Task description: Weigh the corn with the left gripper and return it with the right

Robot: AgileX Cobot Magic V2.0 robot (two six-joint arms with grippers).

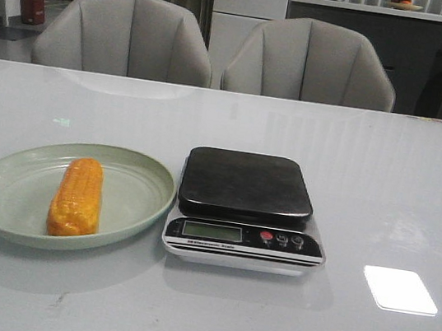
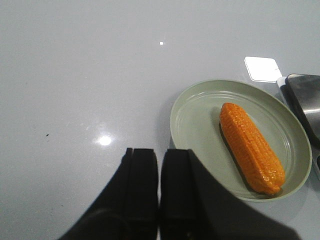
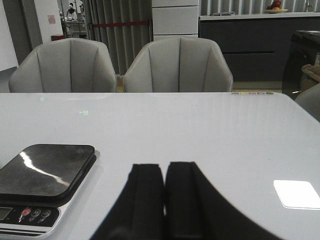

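Front view: white glossy counter (image 1: 382, 198), two grey padded chairs (image 1: 126, 35) behind its far edge, dark cabinets further back. A bright rectangular light reflection (image 1: 400, 290) sits lower right of the frame. Nothing lies over or against the corn; neither arm shows in this view.

Digital scale (image 1: 246, 209) at centre frame: black, rounded-square platform, silver base with a small display and three buttons (one red). Platform is bare. The pale green plate (image 1: 1, 191) sits just beside it at lower left of the frame; whether the rims touch I can't tell.

Corn (image 1: 77, 196) lies flat in the plate, long axis running roughly toward the chairs. Short stubby cob, orange-yellow, visible rows of kernels, slightly glossy.

Left wrist view: left gripper (image 2: 159, 185) fingers slightly apart, holding nothing, over bare counter. Corn (image 2: 251, 147) and plate (image 2: 192, 120) are to the right of frame, clear of the fingers, no contact. Scale corner (image 2: 305, 100) at the right edge.

Right wrist view: right gripper (image 3: 164, 200) also slightly open, holding nothing, fingers blunt matte black. Scale (image 3: 47, 175) at lower left of frame, apart from the fingers. Corn not visible here.
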